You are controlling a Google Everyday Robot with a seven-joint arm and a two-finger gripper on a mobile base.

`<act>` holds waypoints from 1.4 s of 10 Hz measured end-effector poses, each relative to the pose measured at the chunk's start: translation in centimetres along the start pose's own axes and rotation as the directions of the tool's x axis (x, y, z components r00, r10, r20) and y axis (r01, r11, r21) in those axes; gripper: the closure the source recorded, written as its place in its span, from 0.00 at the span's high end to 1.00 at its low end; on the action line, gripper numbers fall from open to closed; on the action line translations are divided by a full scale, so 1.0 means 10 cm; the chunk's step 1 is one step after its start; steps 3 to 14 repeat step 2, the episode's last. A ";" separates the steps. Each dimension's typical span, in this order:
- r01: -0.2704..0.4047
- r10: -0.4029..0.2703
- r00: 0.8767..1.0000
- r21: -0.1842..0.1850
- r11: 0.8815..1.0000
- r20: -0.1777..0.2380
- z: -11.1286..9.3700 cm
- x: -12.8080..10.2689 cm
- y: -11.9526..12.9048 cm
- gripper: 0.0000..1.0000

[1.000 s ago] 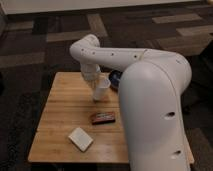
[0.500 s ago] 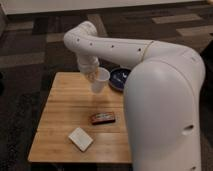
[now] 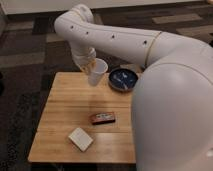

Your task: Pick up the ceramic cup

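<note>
Hanging tilted above the table's far edge, the ceramic cup is clamped in the pincer, clear of the wood. A blue bowl sits just beside it; a dark bar and white block lie well apart, nearer the front.

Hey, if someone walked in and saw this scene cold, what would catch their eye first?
First, the big white robot arm filling the right side and arching over the wooden table. At its end the gripper holds the ceramic cup tilted in the air above the table's far edge. Next come the dark blue bowl beside the cup, then the small dark packet and the white square block nearer the front.
</note>
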 end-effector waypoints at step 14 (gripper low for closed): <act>-0.001 0.001 1.000 0.000 1.000 0.000 0.00 0.00 -0.01 0.00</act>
